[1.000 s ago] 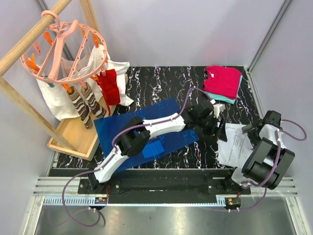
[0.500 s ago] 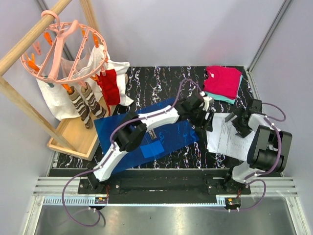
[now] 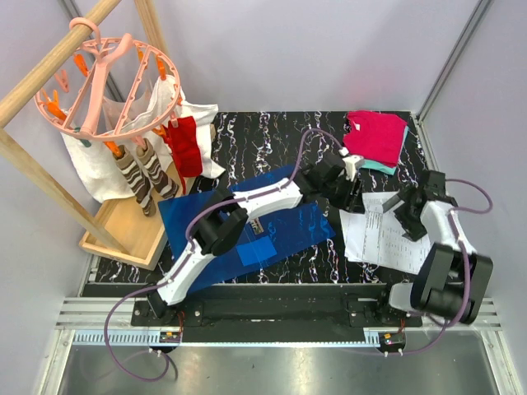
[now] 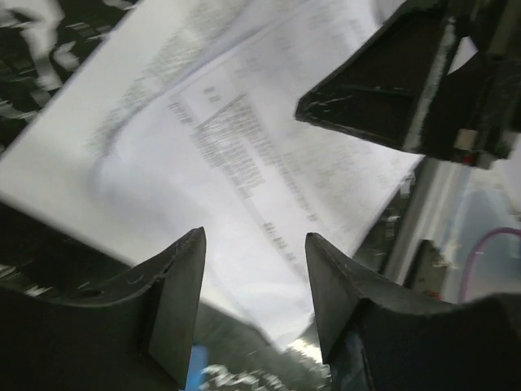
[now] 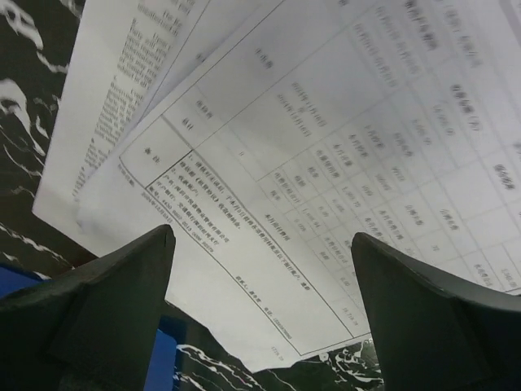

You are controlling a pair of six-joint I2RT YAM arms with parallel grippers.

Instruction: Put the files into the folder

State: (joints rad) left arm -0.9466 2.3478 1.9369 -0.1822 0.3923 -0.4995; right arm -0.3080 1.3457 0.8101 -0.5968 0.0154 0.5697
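Observation:
The files [image 3: 380, 237] are white printed sheets fanned on the black marble table, right of the blue folder [image 3: 276, 224], which lies flat under the left arm. My left gripper [image 3: 354, 199] hovers at the sheets' left edge. Its jaws stand apart in the left wrist view, with the files [image 4: 236, 155] below the left gripper [image 4: 254, 281] and nothing clamped. My right gripper [image 3: 407, 204] is over the sheets' far right part, wide open. In the right wrist view the files [image 5: 309, 138] fill the space beyond the right gripper [image 5: 262, 285], and a corner of the folder [image 5: 160, 362] shows.
Folded pink and teal clothes [image 3: 376, 138] lie at the back right. A wooden rack with a pink peg hanger [image 3: 107, 78] and hung laundry stands at the left on a wooden base [image 3: 128, 229]. Grey walls close in the table.
The files have slid left toward the folder. My right gripper moved left and a little back over the sheets. My left gripper drew back a little and its jaws narrowed.

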